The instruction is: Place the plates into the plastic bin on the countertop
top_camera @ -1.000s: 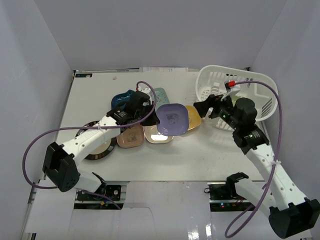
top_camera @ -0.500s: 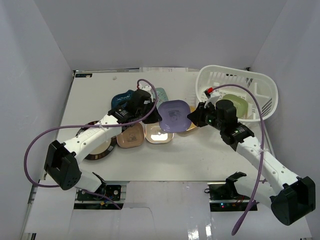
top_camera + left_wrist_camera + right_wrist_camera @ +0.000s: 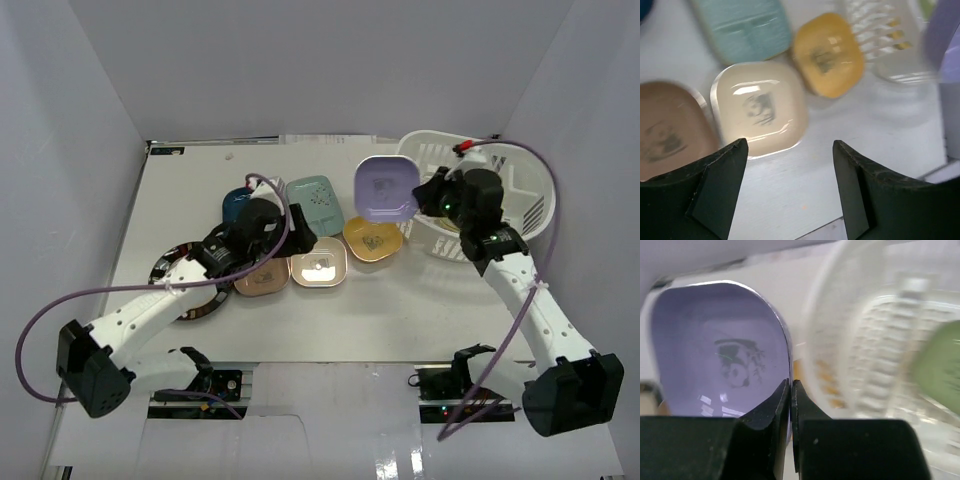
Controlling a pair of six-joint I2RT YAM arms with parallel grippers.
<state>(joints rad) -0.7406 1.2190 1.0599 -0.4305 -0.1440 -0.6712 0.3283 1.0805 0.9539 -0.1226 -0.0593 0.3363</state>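
Right wrist view, with right gripper nipped on lavender plate rim: swing right of jaws, clear plastic bin wall, lower.

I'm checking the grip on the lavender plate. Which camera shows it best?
The right wrist view: the lavender plate is close up, its rim pinched in the shut right gripper. The top view shows the whole plate held beside the bin, but small. The left wrist view catches only a blurred lavender edge.
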